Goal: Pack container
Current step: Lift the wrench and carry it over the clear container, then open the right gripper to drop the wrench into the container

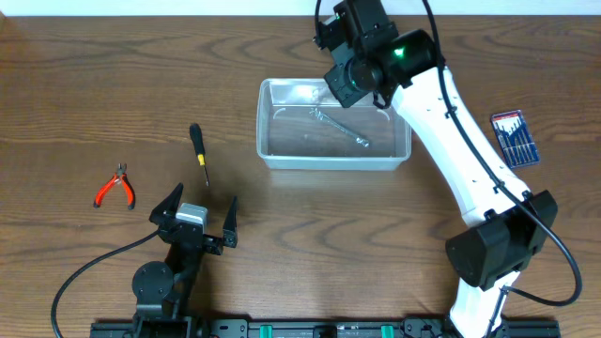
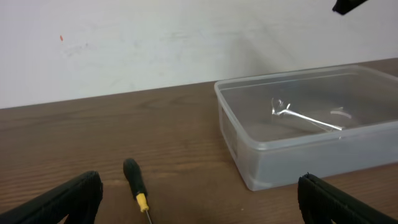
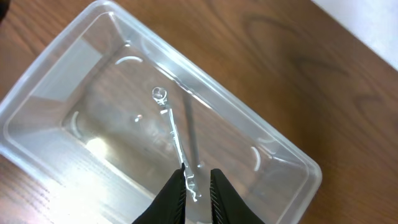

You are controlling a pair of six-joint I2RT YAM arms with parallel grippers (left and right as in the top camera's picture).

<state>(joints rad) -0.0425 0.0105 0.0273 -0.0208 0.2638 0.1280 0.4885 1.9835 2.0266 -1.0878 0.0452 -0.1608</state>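
Note:
The container (image 1: pixel 333 162) is a clear plastic bin at the table's centre back, also in the left wrist view (image 2: pixel 298 155) and the right wrist view (image 3: pixel 50 59). A silver wrench (image 1: pixel 340 129) is dropping into it, just released. My right gripper (image 1: pixel 349 86) hovers above the bin's back edge, pointing down. Its jaws (image 3: pixel 199 180) stand a narrow gap apart, with nothing gripped and the wrench showing below through the gap. My left gripper (image 1: pixel 199 208) rests wide open and empty (image 2: pixel 199 198) near the front left.
A black-and-yellow screwdriver (image 1: pixel 198 150) lies left of the bin, just ahead of my left fingers (image 2: pixel 135 186). Red-handled pliers (image 1: pixel 116 187) lie further left. A blue case of small screwdrivers (image 1: pixel 515 138) sits right of the bin, beyond my right arm.

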